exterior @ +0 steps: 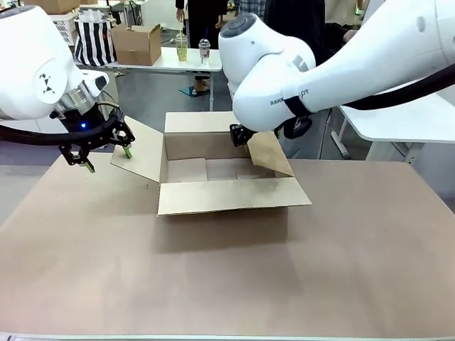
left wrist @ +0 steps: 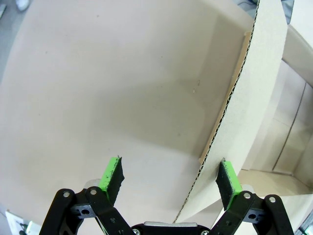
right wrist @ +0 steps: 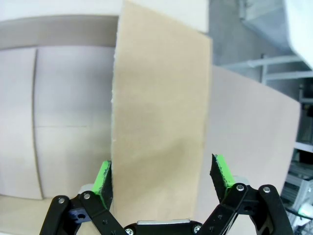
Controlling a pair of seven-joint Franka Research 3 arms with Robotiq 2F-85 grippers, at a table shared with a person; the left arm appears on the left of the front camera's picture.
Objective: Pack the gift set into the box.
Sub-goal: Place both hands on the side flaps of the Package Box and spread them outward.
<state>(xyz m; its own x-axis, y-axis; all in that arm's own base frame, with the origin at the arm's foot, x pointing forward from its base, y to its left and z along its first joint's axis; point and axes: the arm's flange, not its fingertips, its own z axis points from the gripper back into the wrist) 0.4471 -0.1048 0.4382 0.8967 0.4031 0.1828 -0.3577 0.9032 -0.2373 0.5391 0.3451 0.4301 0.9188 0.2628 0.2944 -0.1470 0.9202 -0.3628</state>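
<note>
Box [exterior: 227,197] is sitting open at frame centre; left gripper [left wrist: 170,169] is straddling its left-side flap [exterior: 142,150], right gripper [right wrist: 163,171] its right-side flap [right wrist: 161,122], both spread wide.

My box [exterior: 234,195] is plain matt corrugated cardboard, fluting showing on the cut edge. Table [exterior: 213,284] looks matt too. Arms [exterior: 384,57] glossy white, pads [left wrist: 110,177] dull green.

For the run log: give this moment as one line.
box open, inside bare; left gripper open, left flap between fingers; right gripper open, right flap between fingers
</note>
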